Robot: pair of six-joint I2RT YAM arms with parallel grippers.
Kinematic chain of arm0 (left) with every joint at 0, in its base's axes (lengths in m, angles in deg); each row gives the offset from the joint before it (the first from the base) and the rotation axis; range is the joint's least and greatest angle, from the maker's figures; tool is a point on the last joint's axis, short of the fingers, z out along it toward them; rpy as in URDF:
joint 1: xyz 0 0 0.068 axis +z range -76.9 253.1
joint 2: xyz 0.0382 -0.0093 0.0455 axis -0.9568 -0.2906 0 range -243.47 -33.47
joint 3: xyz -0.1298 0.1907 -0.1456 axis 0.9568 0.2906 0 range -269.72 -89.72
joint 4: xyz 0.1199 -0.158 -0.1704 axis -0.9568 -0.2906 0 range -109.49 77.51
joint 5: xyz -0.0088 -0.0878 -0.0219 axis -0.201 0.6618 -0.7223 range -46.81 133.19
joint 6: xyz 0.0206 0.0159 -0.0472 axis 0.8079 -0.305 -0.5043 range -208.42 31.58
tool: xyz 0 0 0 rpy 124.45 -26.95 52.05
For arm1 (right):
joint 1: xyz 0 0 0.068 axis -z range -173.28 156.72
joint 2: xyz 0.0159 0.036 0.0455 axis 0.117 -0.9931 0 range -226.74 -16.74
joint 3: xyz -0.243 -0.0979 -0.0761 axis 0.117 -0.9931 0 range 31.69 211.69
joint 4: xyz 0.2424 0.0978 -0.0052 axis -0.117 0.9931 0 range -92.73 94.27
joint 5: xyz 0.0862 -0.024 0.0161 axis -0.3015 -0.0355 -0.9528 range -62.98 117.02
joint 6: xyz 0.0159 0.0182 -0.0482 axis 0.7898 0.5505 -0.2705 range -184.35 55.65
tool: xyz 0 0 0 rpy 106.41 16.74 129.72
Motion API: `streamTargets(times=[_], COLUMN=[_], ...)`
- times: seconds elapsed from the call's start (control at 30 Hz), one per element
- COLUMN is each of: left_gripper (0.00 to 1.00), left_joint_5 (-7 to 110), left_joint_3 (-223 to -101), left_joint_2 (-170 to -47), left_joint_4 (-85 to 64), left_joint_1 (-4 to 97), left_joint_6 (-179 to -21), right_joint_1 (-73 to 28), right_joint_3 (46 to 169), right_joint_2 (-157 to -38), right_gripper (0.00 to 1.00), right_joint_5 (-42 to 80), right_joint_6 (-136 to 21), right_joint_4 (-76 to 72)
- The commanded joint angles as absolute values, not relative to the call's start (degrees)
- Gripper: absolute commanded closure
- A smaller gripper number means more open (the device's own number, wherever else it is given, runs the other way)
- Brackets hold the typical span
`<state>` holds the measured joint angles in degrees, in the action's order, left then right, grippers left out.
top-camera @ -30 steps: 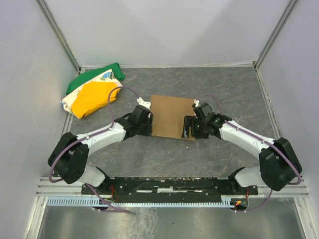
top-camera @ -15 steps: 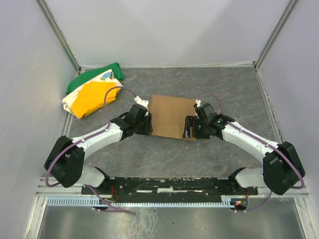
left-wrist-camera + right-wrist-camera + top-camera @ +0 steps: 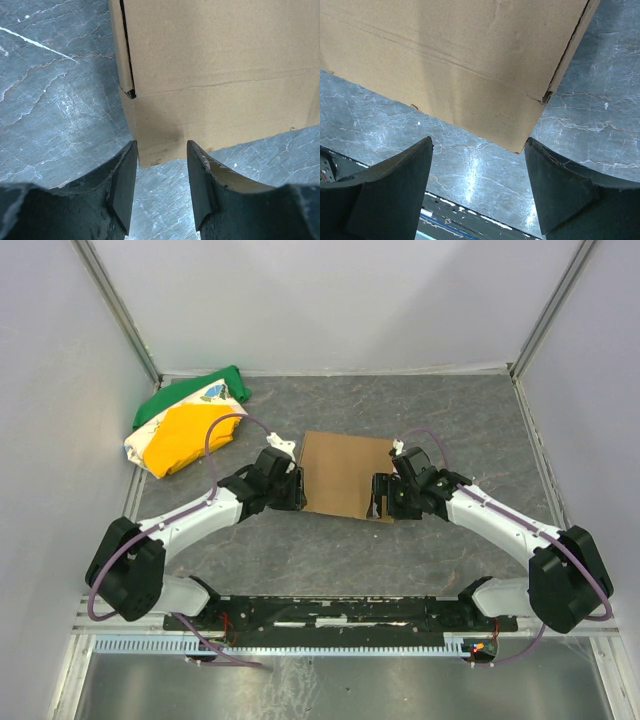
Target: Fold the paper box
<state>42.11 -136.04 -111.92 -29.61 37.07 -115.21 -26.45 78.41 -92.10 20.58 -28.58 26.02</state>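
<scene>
The paper box (image 3: 345, 475) is a flat brown cardboard sheet lying on the grey table in the middle of the top view. My left gripper (image 3: 298, 492) is at its near left corner. In the left wrist view the box (image 3: 215, 60) fills the upper part, and its corner lies between the open tips of my left gripper (image 3: 161, 145). My right gripper (image 3: 379, 498) is at the near right corner. In the right wrist view it (image 3: 479, 142) is wide open, and the box (image 3: 455, 55) corner ends just by the right fingertip (image 3: 540, 165). Neither gripper holds anything.
A green, yellow and white cloth bundle (image 3: 185, 425) lies at the far left by the wall. White walls enclose the table on three sides. A black rail (image 3: 340, 615) with the arm bases runs along the near edge.
My left gripper has barely moved at the box's edge. The right gripper has barely moved. The box lies where it was.
</scene>
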Motion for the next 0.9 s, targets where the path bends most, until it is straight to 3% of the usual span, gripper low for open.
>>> streamTargets(times=[0.0,0.4,0.87], left_gripper=[0.49,0.49,0.47], left_joint_5=[46.88,51.65,48.81], left_joint_3=[-136.03,-134.76,-136.71], left_joint_2=[-110.18,-110.10,-114.67], left_joint_4=[-27.74,-26.45,-27.05], left_joint_1=[37.21,39.49,39.74], left_joint_6=[-118.04,-118.90,-116.31], right_joint_1=[-26.66,-26.73,-26.69], right_joint_3=[80.90,81.54,81.32], right_joint_2=[-90.11,-89.86,-91.46], right_gripper=[0.18,0.18,0.18], right_joint_5=[19.06,18.87,17.83], right_joint_6=[-27.96,-28.03,-27.48], right_joint_4=[23.80,24.29,22.87])
